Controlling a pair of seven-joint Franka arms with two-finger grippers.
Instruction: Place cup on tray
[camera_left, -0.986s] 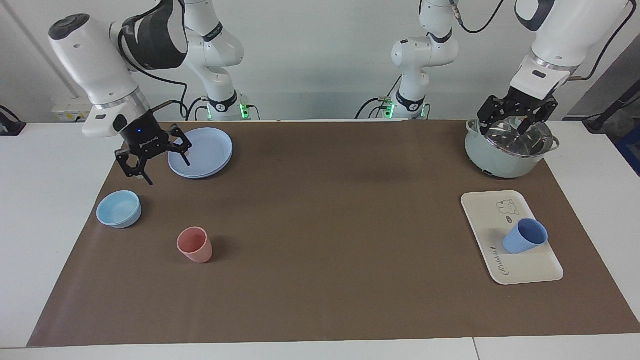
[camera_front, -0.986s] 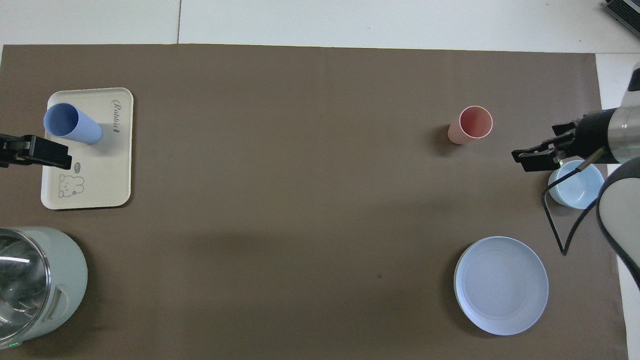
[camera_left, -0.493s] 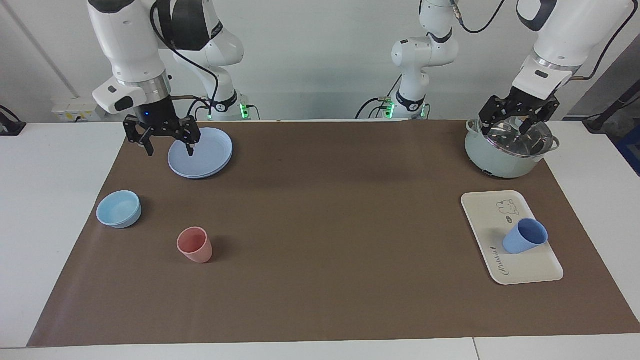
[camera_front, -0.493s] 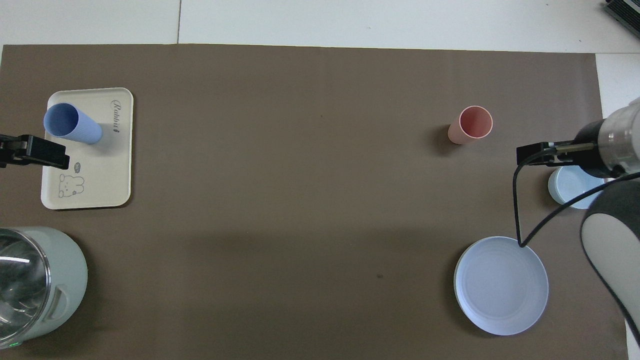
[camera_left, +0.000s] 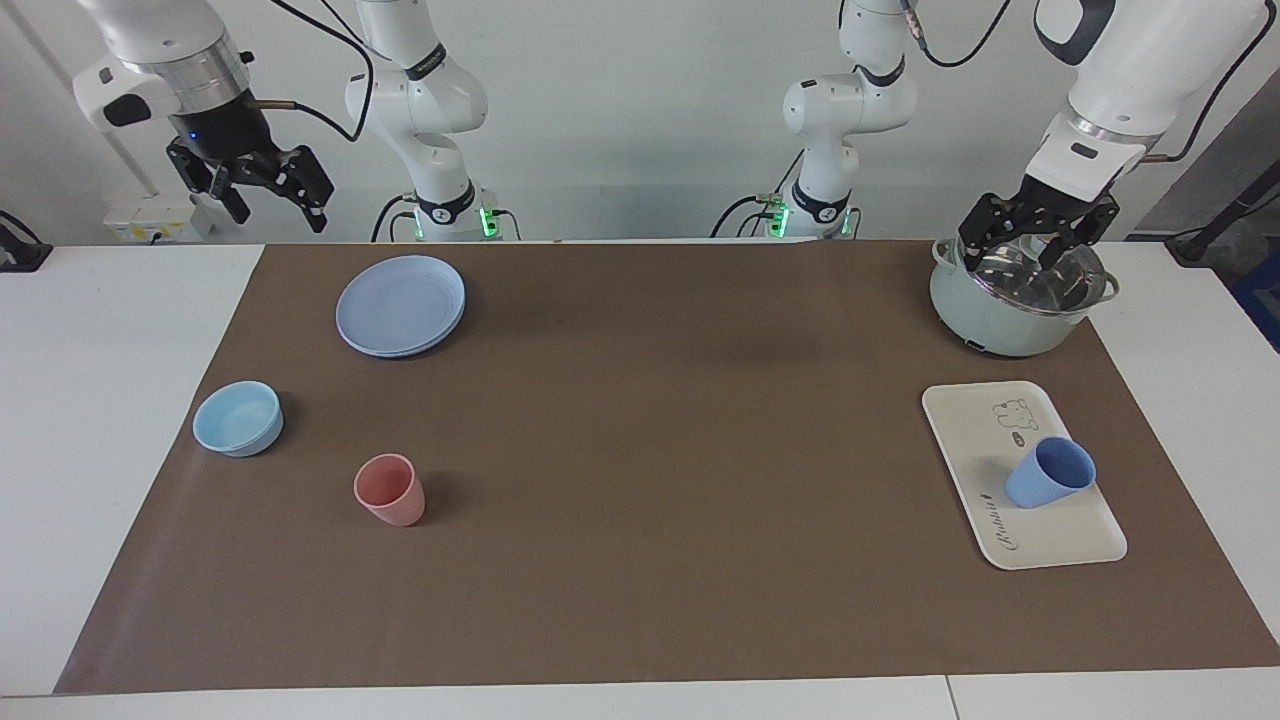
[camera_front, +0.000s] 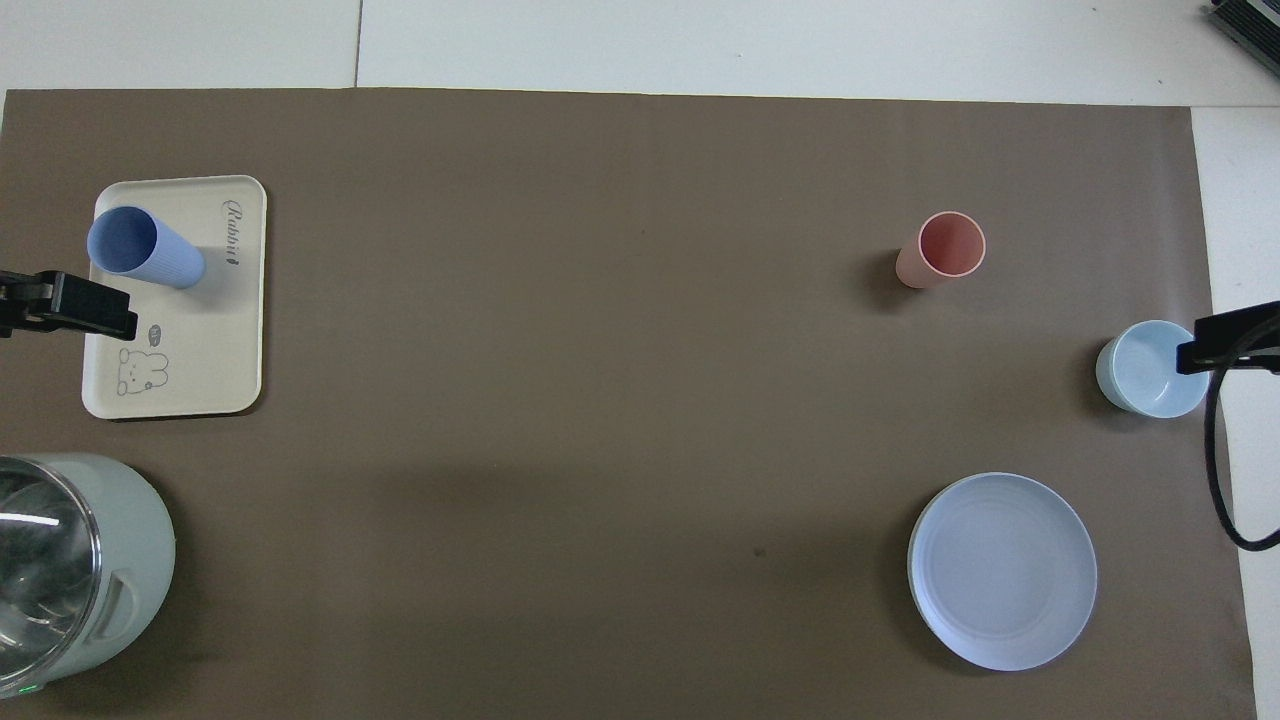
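The periwinkle-blue cup (camera_left: 1050, 473) stands upright on the cream-white tray (camera_left: 1060, 545), on the tray's half farther from the robots. Nothing holds it. Both also show in the overhead view, the cup (camera_front: 145, 247) on the tray (camera_front: 200, 370). My left gripper (camera_left: 1035, 235) is open and empty, up in the air over the tray, apart from the cup; only its tip (camera_front: 70, 307) shows from above. My right gripper (camera_left: 265, 195) is open and empty, raised high at the right arm's end of the table; from above its tip (camera_front: 1230, 340) overlaps the bowl.
A pale green pot (camera_left: 1000, 320) with a glass lid stands beside the tray, nearer to the robots. At the right arm's end are a round blue plate (camera_left: 400, 305), a light-blue bowl (camera_left: 238, 418) and a pink tumbler (camera_left: 390, 490).
My right gripper has risen and pulled back toward the table's right-arm edge. My left gripper has hardly moved. The cup and tray have not moved.
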